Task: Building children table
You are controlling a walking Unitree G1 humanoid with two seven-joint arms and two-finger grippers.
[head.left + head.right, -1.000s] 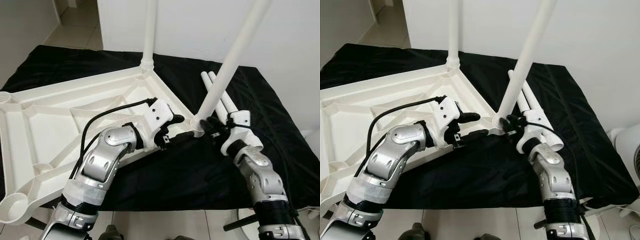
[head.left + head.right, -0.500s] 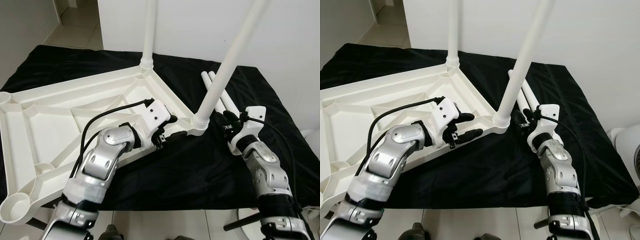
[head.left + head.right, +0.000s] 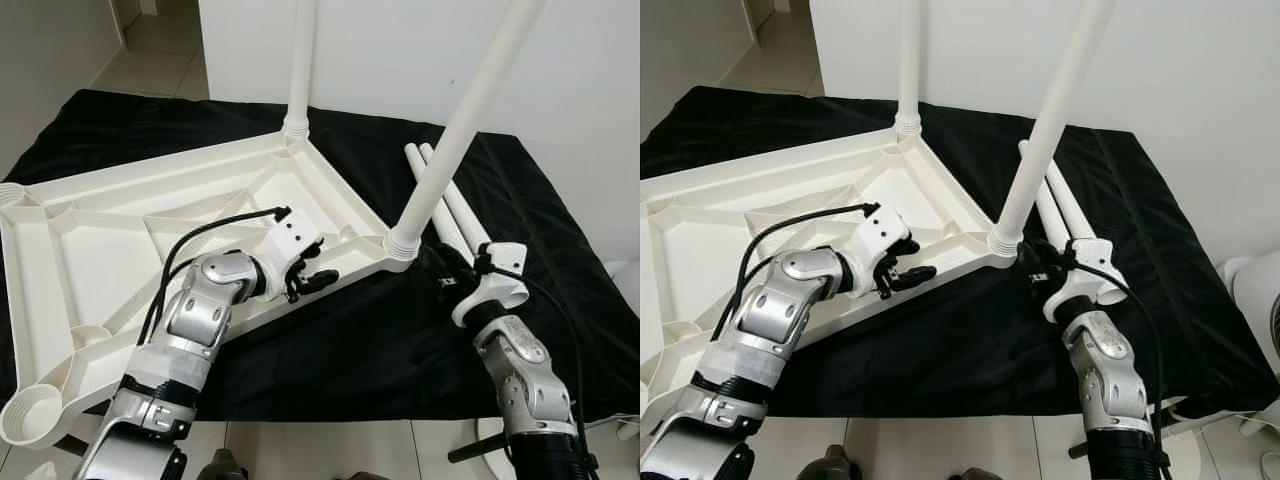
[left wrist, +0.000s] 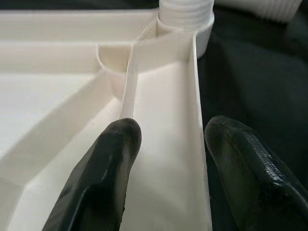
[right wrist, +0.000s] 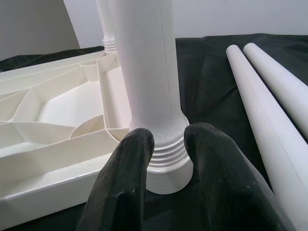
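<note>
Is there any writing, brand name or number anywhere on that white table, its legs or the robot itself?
None can be read.
The upturned white tabletop, the two fitted legs and the two loose legs on the black cloth are plain white plastic, with no print.
The left tool and right tool and their silver arms carry no legible label.
</note>
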